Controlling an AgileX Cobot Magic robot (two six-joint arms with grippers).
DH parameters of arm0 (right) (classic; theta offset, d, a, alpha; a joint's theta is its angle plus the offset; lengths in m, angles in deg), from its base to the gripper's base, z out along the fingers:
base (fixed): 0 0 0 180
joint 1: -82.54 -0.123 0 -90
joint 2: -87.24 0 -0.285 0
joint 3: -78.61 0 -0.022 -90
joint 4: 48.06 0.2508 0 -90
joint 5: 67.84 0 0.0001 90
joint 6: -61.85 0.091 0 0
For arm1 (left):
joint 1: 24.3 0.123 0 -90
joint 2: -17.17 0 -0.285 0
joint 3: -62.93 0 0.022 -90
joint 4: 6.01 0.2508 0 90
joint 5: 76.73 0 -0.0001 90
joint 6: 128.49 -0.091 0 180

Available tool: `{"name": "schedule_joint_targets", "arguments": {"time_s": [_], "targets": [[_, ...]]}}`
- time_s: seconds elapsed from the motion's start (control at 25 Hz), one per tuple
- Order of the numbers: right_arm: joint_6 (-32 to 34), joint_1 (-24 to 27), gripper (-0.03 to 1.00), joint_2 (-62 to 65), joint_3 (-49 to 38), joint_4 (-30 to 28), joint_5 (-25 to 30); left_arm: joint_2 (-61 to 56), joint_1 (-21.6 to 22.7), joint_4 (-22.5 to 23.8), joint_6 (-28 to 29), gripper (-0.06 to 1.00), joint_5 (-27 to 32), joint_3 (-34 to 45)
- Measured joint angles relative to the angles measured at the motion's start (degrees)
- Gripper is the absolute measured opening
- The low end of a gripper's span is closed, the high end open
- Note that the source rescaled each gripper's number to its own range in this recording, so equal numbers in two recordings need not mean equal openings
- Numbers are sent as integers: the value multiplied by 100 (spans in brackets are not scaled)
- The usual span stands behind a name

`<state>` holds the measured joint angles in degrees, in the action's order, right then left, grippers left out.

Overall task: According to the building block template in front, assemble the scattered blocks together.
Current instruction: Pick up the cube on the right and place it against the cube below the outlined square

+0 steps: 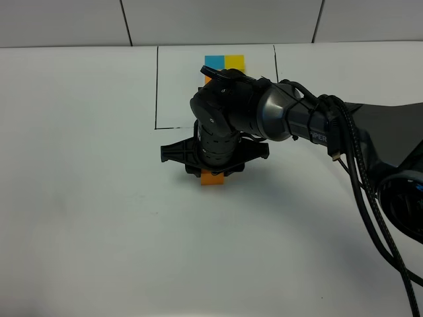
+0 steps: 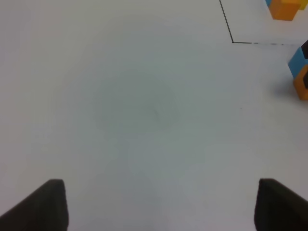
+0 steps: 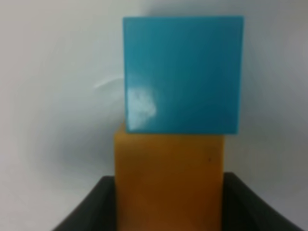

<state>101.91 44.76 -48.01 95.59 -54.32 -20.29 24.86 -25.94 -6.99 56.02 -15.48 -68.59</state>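
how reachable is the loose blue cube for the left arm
Probably not: the right gripper, shut on the orange cube touching the blue cube, hangs over both; the open left gripper sits well aside.

White table [image 1: 86, 211], framed template [image 1: 234, 63], orange block [image 1: 213, 179]

The high exterior camera looks steeply down on the flat white table [image 1: 99, 231], with the right hand [image 1: 213, 173] mid-frame. The left wrist camera looks out past the left hand [image 2: 161, 192] over the table. The right wrist camera sits very close behind its hand. All three share the small orange cube [image 1: 213, 179] at the right hand. The wrist views also share a glossy sky-blue cube [image 3: 182, 74] just beyond it.
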Motion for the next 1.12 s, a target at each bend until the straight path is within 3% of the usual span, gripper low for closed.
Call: {"name": "schedule_joint_targets", "arguments": {"time_s": [0.88,0.96,1.12], "targets": [[-70,28,2,0,0,107,-10,0,0,0,0,67,0,0],[-123,33,8,-25,0,124,-11,0,0,0,0,67,0,0],[-342,87,39,-121,-47,195,19,0,0,0,0,67,0,0]]}}
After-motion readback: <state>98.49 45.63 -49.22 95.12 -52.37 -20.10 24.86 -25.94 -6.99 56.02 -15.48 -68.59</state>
